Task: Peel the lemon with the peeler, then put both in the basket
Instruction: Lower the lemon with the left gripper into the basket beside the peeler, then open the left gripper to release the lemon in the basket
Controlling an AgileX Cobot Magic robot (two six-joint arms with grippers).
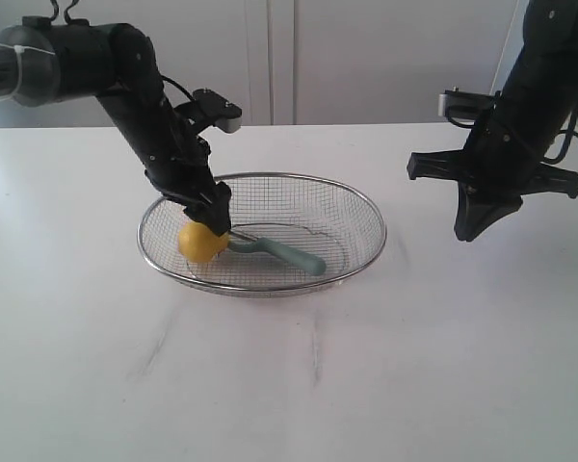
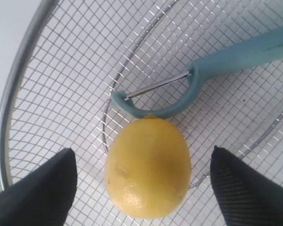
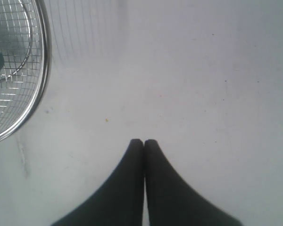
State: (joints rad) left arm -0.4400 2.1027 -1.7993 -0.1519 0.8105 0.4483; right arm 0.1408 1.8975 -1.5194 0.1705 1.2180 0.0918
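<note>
The yellow lemon [image 1: 201,242] [image 2: 148,167] lies on the mesh in the left part of the silver wire basket [image 1: 366,207] [image 2: 9,94]. The teal-handled peeler [image 1: 287,253] [image 2: 236,56] lies in the basket too, its curved head touching the lemon's end. My left gripper [image 1: 212,214] [image 2: 144,181] hangs just over the lemon, open, with a wide gap on each side between its fingers and the fruit. My right gripper [image 1: 468,231] [image 3: 143,141] is shut and empty, above the bare table to the right of the basket.
The basket stands on a white table [image 1: 289,385]. A white cabinet wall [image 1: 366,58] runs behind it. The basket's rim [image 3: 42,70] lies off to one side of my right gripper.
</note>
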